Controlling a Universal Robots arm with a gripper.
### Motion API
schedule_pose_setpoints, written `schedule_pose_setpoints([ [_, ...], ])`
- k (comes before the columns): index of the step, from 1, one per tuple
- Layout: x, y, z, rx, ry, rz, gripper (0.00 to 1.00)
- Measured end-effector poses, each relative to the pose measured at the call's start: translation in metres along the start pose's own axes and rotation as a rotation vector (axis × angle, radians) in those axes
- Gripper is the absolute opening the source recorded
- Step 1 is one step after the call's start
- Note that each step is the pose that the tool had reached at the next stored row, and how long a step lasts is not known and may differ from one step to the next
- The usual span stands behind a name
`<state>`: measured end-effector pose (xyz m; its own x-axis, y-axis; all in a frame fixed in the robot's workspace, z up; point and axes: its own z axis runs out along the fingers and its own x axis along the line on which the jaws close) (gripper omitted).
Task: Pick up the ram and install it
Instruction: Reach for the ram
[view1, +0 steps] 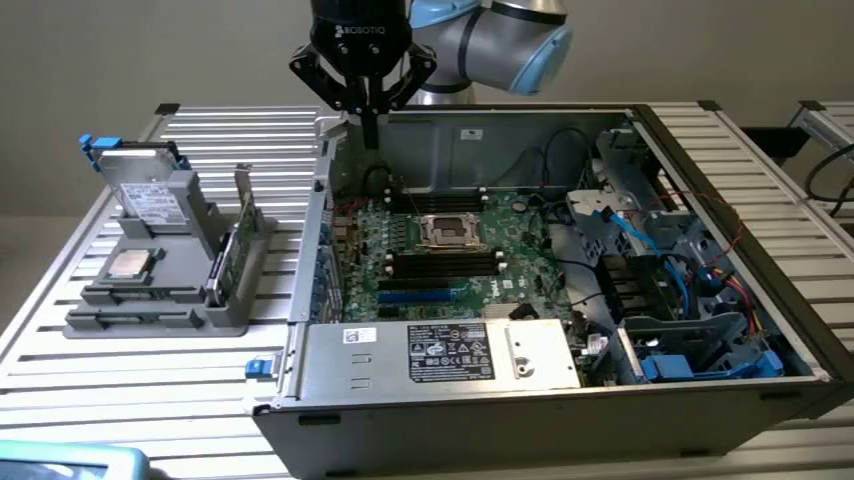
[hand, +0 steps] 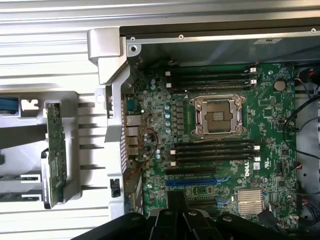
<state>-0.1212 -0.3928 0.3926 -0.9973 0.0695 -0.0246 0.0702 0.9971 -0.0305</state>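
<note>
Bearings: clock face laid over the exterior view, centred on the open computer case (view1: 534, 435), 12 at the far edge.
Support: slatted metal table (view1: 147, 400) under case and holder.
Gripper (view1: 370, 138): at 11 o'clock, hanging over the left part of the motherboard, well in from the far wall, fingers pointing straight down.
Tool state: narrow; fingers pinched together to a point, holding nothing.
Ram (view1: 224, 262): at 9 o'clock, outside the case, standing on its long edge in the grey holder (view1: 147, 322); well apart from the gripper, untouched.
Neighbouring board: taller green card (view1: 246, 200), upright, just beside the ram toward 1 o'clock from it.
Other holder contents: hard drive (view1: 150, 200) propped at the holder's 12 o'clock end; square silver processor chip (view1: 130, 263) lying flat at 12 o'clock from the ram.
Motherboard (hand: 270, 125): flat on the case floor, green, mostly in sight from the wrist view.
Processor socket (view1: 447, 232): mid-board, metal frame around it.
Memory slots: black, in two banks; far bank (view1: 441, 190) at 12 o'clock from the socket, near bank (view1: 441, 265) at 6 o'clock from it.
Case, 6 o'clock: metal box with a white label (view1: 441, 350) along the near wall.
Case, 3 o'clock: cable bundle (view1: 641, 240), blue and black, beside the drive bays.
Work state: ram in the holder, not seated in either bank; gripper nearer to the far bank than to the ram.
</note>
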Motion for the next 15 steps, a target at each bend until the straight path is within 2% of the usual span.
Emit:
schedule_pose_setpoints([
  [2,0.001,0.0000,0.0000,-0.0021,-0.0015,0.000,0.11],
  [3,0.004,-0.0002,-0.0001,-0.0055,-0.0038,0.001,0.11],
  [5,0.012,-0.0009,-0.0002,-0.0139,-0.0037,0.000,0.11],
  [15,0.050,-0.0058,-0.0001,-0.0173,-0.0028,-0.011,0.11],
])
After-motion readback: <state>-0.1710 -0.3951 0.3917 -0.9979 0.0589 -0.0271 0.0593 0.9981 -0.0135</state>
